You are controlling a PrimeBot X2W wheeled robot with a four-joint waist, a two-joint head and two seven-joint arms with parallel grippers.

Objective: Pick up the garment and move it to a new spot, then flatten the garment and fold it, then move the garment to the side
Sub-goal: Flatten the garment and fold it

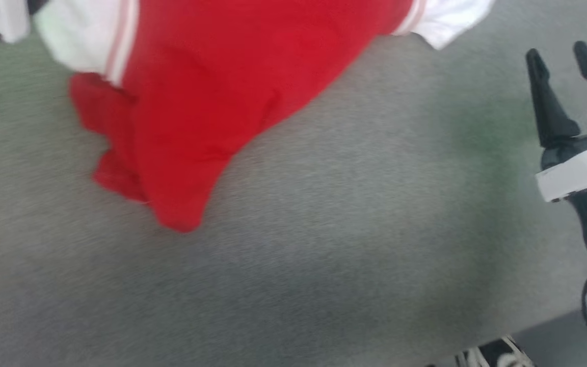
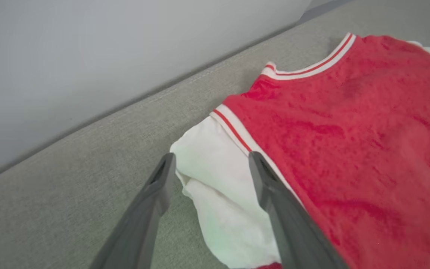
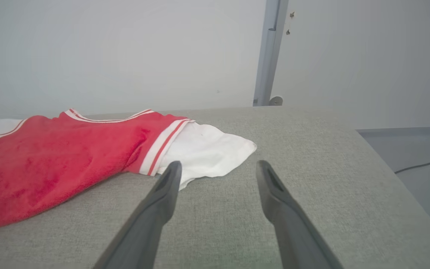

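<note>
Two grippers, both released and empty. The left gripper has its fingers spread, one on each side of a white sleeve of the garment. Whether they touch the cloth cannot be told. The red body lies ahead and to the right of that gripper. The right gripper is spread above the bare grey padded surface. The garment's other sleeve lies just ahead of its left finger and looks clear of it.

Condition: the garment rests unfolded on the surface, with the body rumpled and the hem bunched in the head view.

Assessment: no fold has been made and flattening is incomplete. Whether this is the new spot cannot be established. Flattening, folding and moving it aside are outstanding.
</note>
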